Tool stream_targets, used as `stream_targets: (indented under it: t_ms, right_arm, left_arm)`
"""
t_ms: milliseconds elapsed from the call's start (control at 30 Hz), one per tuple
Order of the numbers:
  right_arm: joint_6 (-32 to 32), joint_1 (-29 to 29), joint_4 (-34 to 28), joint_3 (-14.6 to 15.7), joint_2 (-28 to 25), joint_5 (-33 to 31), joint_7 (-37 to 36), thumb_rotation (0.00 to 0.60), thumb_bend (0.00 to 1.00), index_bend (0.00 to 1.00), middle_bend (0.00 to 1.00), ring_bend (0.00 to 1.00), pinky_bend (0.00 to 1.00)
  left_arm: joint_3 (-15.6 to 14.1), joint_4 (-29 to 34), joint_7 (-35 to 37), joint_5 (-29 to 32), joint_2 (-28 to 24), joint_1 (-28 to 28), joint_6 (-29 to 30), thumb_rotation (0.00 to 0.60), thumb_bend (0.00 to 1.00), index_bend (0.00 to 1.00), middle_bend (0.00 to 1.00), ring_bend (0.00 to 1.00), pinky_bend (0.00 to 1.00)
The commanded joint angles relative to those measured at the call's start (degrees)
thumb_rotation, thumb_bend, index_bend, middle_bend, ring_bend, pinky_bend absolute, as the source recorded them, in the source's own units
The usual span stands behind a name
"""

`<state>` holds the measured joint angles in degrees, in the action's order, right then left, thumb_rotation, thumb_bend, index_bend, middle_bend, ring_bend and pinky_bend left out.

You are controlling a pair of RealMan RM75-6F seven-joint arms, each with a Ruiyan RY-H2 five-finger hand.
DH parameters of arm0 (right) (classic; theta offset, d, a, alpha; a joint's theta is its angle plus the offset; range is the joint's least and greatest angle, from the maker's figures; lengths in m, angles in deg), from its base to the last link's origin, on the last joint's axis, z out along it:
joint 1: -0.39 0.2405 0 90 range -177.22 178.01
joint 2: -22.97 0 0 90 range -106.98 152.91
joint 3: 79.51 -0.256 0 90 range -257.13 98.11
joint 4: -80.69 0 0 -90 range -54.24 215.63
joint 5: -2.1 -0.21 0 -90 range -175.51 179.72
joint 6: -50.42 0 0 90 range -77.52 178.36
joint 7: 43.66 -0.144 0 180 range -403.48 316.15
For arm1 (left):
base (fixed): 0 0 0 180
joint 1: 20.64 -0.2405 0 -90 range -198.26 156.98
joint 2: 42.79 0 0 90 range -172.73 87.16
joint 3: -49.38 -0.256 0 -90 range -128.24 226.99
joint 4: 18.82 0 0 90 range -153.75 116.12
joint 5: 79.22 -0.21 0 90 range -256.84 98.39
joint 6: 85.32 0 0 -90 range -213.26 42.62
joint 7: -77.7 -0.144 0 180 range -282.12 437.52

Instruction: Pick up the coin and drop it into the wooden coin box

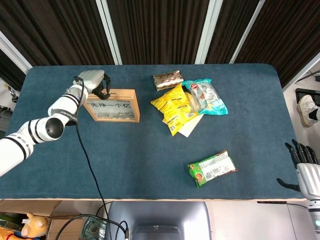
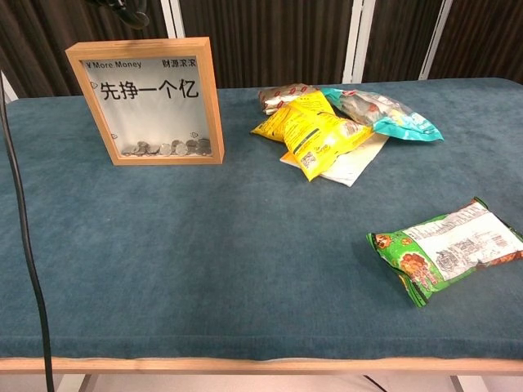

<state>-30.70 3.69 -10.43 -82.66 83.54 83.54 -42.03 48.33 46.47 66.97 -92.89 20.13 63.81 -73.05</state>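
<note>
One blue-carpeted table (image 1: 125, 150), dark curtains (image 1: 155, 30)

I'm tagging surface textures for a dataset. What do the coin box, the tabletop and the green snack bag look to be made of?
Coin box: pale wooden frame with matte visible grain; the front looks like clear glass or acrylic, since coins show through it. Tabletop: covered in teal fabric, felt-like or short-pile, matte and slightly mottled. Green snack bag: probably printed plastic film, glossy, with crinkles and sealed ends.

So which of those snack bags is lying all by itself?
The green bag, near the table's front edge. The brown, yellow and teal bags are bunched together at the back.
</note>
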Motion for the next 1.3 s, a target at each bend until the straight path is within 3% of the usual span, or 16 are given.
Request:
stream_targets:
  t_ms: [33, 467, 1300]
  right_arm:
    - [0.23, 0.09, 0.04, -0.13, 0.12, -0.33, 0.26, 0.6, 0.17, 0.0, 0.0, 0.0, 0.0]
    - [0.23, 0.09, -0.15, -0.29, 0.31, -0.67, 0.89, 0.6, 0.17, 0.0, 0.0, 0.0, 0.0]
    - [-0.24, -0.29, -0.35, -0.38, 0.12, -0.8, 0.82, 0.6, 0.17, 0.0, 0.0, 0.0, 0.0]
  left_arm:
    - [-1.27, -1.78, 1.58, -1.91, 1.09, 0.79, -1.26, 0.6, 0.8, 0.75, 1.0, 1.0, 1.0]
    - [-4.07, -5.08, 6.66, -10.87, 3.24, 1.76, -2.22, 0.6, 0.8, 0.75, 1.0, 1.0, 1.0]
    - [-8.92, -12.7, 14.98, -17.81, 7.1, 3.6, -5.31, 0.6, 0.79, 0.75, 1.0, 1.0, 1.0]
